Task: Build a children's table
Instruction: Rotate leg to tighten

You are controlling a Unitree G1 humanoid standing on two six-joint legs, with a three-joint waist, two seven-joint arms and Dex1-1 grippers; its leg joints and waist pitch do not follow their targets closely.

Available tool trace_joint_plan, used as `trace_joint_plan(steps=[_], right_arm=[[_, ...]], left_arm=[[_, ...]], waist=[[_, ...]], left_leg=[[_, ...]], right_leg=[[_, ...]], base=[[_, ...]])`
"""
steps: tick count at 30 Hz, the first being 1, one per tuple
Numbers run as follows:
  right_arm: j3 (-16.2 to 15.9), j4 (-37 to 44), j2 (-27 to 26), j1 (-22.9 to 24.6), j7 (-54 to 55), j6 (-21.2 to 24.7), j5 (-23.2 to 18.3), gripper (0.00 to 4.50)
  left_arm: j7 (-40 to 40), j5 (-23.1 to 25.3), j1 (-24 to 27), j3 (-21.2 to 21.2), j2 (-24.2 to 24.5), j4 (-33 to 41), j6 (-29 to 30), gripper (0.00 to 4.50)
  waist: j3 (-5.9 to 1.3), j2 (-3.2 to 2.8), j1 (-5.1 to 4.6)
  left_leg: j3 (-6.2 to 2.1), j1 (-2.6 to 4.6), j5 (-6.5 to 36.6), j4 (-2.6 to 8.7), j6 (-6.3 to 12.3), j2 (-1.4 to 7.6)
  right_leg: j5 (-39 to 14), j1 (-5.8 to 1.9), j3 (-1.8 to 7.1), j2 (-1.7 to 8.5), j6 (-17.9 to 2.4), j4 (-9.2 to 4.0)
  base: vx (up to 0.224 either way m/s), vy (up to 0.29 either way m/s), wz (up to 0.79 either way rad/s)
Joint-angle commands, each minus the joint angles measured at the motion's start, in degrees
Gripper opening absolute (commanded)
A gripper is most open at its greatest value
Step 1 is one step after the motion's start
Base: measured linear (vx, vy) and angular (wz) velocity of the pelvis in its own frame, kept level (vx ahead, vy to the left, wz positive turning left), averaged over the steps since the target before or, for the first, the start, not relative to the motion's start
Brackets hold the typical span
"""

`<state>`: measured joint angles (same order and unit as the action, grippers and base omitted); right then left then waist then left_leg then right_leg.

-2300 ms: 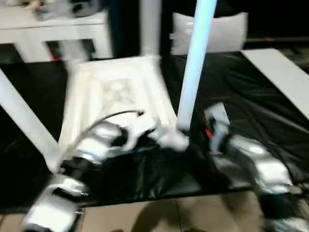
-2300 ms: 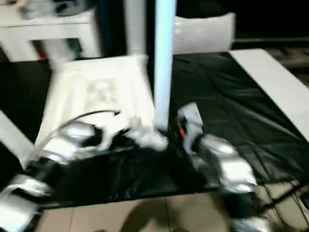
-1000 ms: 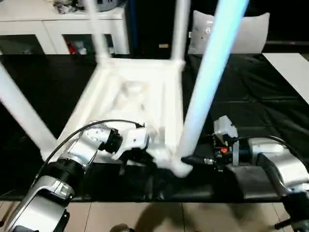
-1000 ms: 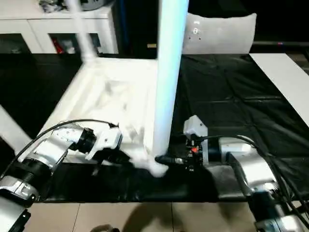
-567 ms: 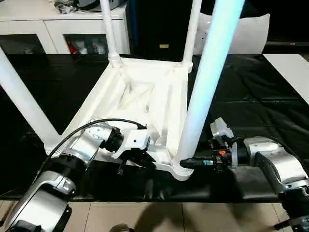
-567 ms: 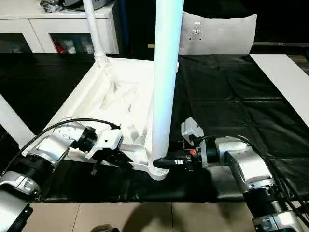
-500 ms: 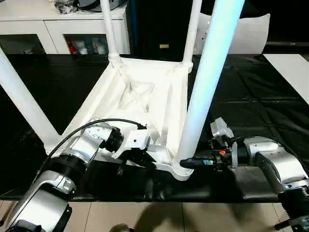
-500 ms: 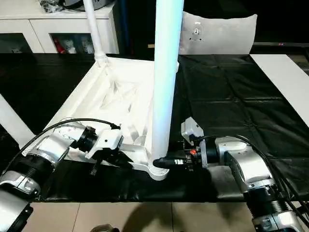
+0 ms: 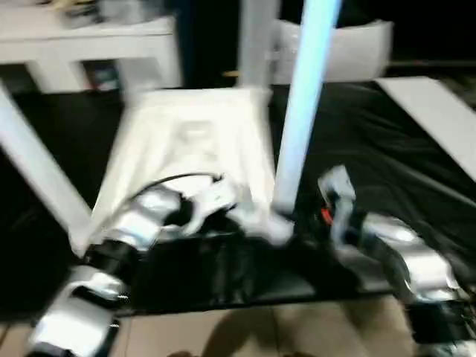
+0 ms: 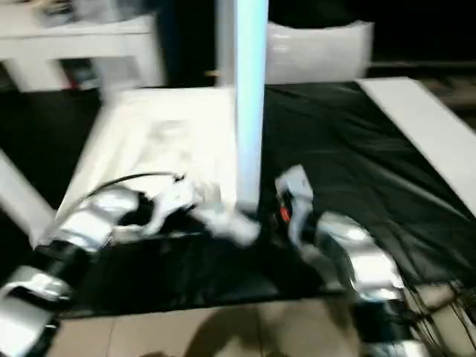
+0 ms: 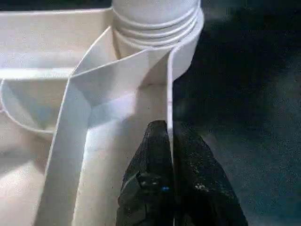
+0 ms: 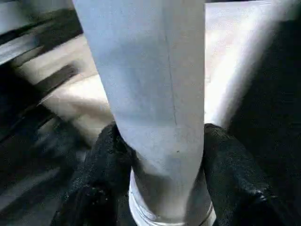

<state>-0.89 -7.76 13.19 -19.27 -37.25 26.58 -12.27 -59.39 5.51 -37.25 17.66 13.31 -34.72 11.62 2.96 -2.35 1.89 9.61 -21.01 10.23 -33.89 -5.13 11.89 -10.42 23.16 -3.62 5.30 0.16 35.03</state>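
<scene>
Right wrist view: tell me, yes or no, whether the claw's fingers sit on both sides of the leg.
Yes. The right claw has one black finger on each side of the white leg, near its base.

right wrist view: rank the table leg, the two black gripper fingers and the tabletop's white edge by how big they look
1. table leg, though it is nearest the camera
2. the right gripper fingers, which look alike in size
3. tabletop edge

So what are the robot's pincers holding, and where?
The left pincer pinches the thin side rim of the upturned tabletop beside a corner socket. The right pincer grips the table leg near its bottom end.
</scene>
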Motion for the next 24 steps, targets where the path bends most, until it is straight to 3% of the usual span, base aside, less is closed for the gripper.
trace_joint_plan(steps=[1,5,7,8,9,13,17,21,23,24], right_arm=[[-1.49,-2.8,-3.86,-1.73,8.56,2.56,1.8,1.96],[-0.79,-3.04,-7.07,-2.63,14.25,2.33,3.86,1.96],[-2.48,-2.75,-6.38,-2.18,12.83,-2.38,5.82,1.96],[-2.48,-2.75,-6.38,-2.18,12.83,-2.38,5.82,1.96],[-1.73,-2.41,-6.62,-2.01,12.89,-2.57,5.02,2.51],[-1.06,-2.0,-5.35,-1.69,12.19,-3.72,4.75,2.7],[-0.55,-1.29,-0.07,-0.48,1.97,-6.09,1.8,3.21],[-2.25,-1.66,5.49,0.83,-7.93,-10.11,1.13,3.49],[-1.82,-0.86,7.9,1.57,-15.46,-10.65,-2.59,3.54],[-1.85,-0.81,8.62,1.63,-17.03,-10.54,-3.16,3.78]], left_arm=[[4.69,-1.56,-1.23,0.2,-5.19,3.51,1.63,0.0],[10.07,-1.04,-1.38,-0.8,-8.42,4.32,4.42,0.0],[10.65,-0.22,-1.1,-0.37,-8.56,5.22,4.34,0.0],[10.65,-0.22,-1.1,-0.37,-8.56,5.22,4.34,0.0],[10.25,0.05,-0.88,-0.03,-8.02,5.63,4.17,0.0],[8.84,0.49,-0.32,0.45,-6.12,6.07,3.09,0.0],[4.53,-0.16,0.58,0.5,-2.27,5.66,-0.19,0.0],[-1.75,-1.48,0.81,1.32,0.63,3.82,-5.47,0.0],[-7.28,-2.38,0.6,2.04,2.71,2.34,-8.97,0.0],[-8.74,-2.37,0.46,2.39,3.32,1.92,-10.16,0.0]], waist=[[-3.59,0.71,0.47],[-3.83,0.62,0.27],[-3.96,0.72,0.48],[-4.08,0.66,0.54],[-4.07,0.58,0.57],[-4.02,0.54,0.51],[-3.94,0.51,0.86],[-3.96,0.49,1.53],[-4.04,0.5,1.81],[-4.06,0.39,1.88]], left_leg=[[-0.06,-0.13,13.54,4.18,-0.12,0.03],[0.16,-0.12,11.29,3.99,1.23,0.09],[0.24,-0.15,10.24,3.87,1.99,0.09],[0.25,-0.17,9.63,3.79,2.27,0.09],[0.26,-0.27,8.78,3.78,2.74,0.11],[0.32,-0.2,9.43,3.75,3.24,0.12],[0.35,-0.04,11.04,3.76,3.76,0.28],[0.41,0.06,11.25,3.71,3.86,0.45],[0.37,0.09,11.6,3.69,4.31,0.41],[0.35,0.07,11.35,3.73,4.56,0.54]], right_leg=[[-21.51,-2.9,1.66,2.23,-8.83,-5.32],[-15.36,-2.97,1.75,1.91,-10.47,-5.06],[-13.16,-3.15,1.81,1.97,-10.79,-4.94],[-12.02,-3.23,1.84,2.0,-10.98,-4.8],[-10.04,-3.29,1.85,1.93,-11.47,-4.61],[-9.26,-3.32,1.86,1.9,-12.15,-4.56],[-10.05,-3.34,1.87,1.98,-12.4,-4.64],[-10.07,-3.22,1.94,2.08,-12.61,-4.51],[-9.93,-3.3,1.92,2.14,-12.76,-4.49],[-8.86,-3.3,1.92,2.07,-13.2,-4.38]], base=[[0.0,0.0,0.0],[0.0,0.0,0.0],[0.0,0.0,0.0],[0.0,0.0,0.0],[0.0,0.0,0.0],[0.0,0.0,0.0],[0.0,0.0,0.0],[0.0,0.0,0.0],[0.0,0.0,0.0],[0.0,0.0,0.0]])
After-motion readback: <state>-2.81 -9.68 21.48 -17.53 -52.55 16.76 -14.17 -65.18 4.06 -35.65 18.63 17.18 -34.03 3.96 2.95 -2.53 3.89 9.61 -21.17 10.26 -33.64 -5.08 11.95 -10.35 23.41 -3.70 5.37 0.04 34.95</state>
